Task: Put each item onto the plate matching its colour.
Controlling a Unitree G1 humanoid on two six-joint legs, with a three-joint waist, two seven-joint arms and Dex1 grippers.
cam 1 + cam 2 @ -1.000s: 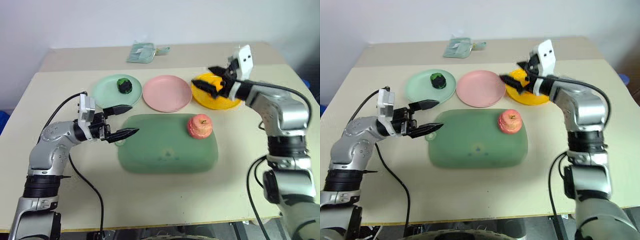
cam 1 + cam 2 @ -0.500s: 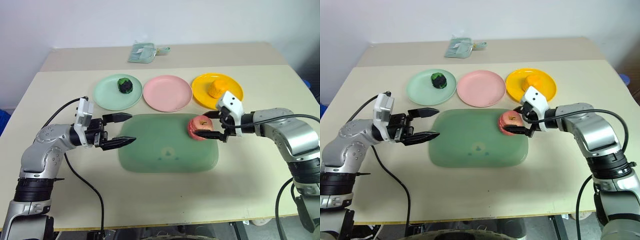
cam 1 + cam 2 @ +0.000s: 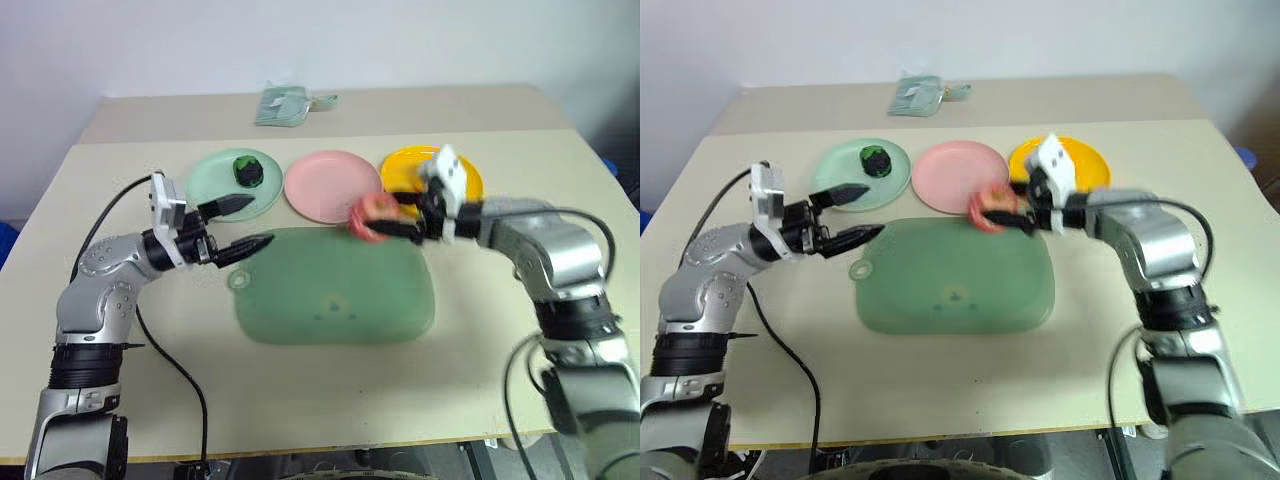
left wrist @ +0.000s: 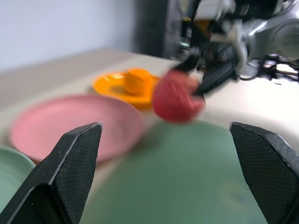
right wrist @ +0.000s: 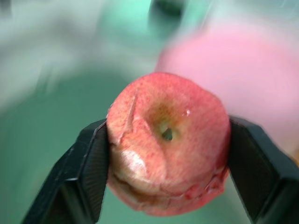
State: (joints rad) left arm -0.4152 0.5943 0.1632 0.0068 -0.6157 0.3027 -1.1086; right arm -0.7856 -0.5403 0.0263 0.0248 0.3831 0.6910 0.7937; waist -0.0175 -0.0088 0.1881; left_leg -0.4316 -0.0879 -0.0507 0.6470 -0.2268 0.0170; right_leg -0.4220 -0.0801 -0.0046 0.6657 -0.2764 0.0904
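Observation:
My right gripper is shut on the red-pink apple, holding it in the air above the far edge of the green board, just in front of the pink plate. The apple sits clamped between the two black fingers. The dark green ball lies on the mint green plate. The lumpy yellow-orange fruit rests on the yellow plate. My left gripper is open and empty, hovering between the green plate and the board's left end.
A large translucent green board with a handle hole lies mid-table. A pale green dustpan with a small brush lies at the far edge. Bare table spreads to the front and right.
My right gripper shut on the apple, lifted it off the board and carried it left and away toward the pink plate. The left gripper shifted slightly toward the green plate.

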